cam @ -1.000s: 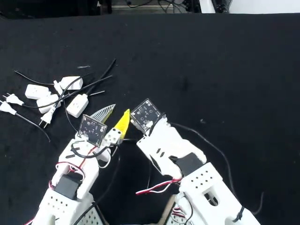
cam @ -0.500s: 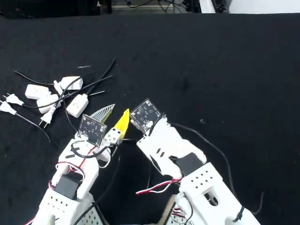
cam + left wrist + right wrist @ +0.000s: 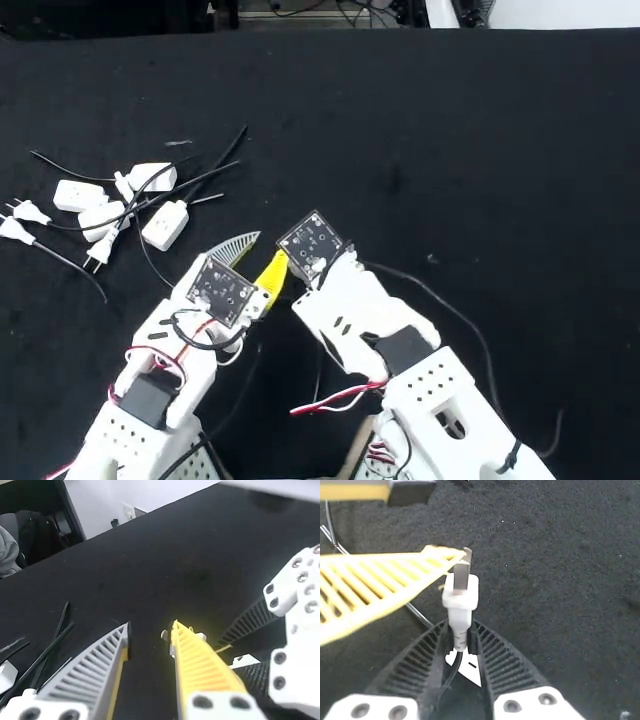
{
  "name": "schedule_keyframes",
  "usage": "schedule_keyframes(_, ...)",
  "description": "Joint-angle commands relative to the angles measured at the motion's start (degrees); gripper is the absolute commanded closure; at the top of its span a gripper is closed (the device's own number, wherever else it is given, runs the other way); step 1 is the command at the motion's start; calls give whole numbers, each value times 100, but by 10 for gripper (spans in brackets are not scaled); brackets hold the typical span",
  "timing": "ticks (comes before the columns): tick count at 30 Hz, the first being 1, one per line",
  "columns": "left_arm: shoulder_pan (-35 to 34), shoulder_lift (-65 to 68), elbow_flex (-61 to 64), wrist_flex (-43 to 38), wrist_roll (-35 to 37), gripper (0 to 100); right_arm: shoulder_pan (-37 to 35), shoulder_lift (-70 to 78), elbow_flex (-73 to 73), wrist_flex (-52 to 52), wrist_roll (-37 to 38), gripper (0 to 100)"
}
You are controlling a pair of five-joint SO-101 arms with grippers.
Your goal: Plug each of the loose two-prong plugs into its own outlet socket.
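Left arm swung toward frame centre in the high view: its wrist board now sits lower centre-left, closer to the right arm. Left gripper (image 3: pixel 270 246) has come just beside the right arm's tip. Its fingers (image 3: pixel 95 665) are moderately apart, grey one and yellow one, nothing between them.

Right gripper (image 3: pixel 460 627) is clamped on the body of a white two-prong plug (image 3: pixel 461 597), prongs pointing away from the wrist, cord running back between the dark fingers. In the right wrist view the yellow finger (image 3: pixel 380 580) crosses in from the left edge, tip right at the prongs; touching or just in front, can't tell.

Meaning for the task (judgement): the plug is lifted off the tabletop (image 3: pixel 450 150) but not in any socket. The left holds no socket, so this looks like a re-grip or steadying move rather than insertion. No seated pair is clear in the pile, though cords overlap there, so little or nothing done.

Versus the earlier frames:
- left arm and both its fingers shifted right and slightly down
- right arm and held plug unchanged
- pile at upper left untouched: white sockets (image 3: pixel 165 225) and loose plugs (image 3: pixel 28 212) in tangled black cords, well apart from both grippers
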Motion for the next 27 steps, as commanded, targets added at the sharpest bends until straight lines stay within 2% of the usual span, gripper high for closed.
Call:
schedule_keyframes(1, -365, -26, -734, 26, 9, 855, -88, 13, -365, 9, -18, 988)
schedule_keyframes(5, -66, -18, -787, 35, 290, 855, -97, 22, -365, 9, -18, 988)
schedule_keyframes(14, 198, 88, -523, 185, 0, 855, -97, 22, -365, 9, -18, 988)
schedule_keyframes(27, 171, 2418, -1578, 229, 18, 855, -97, 22, -347, 9, -18, 988)
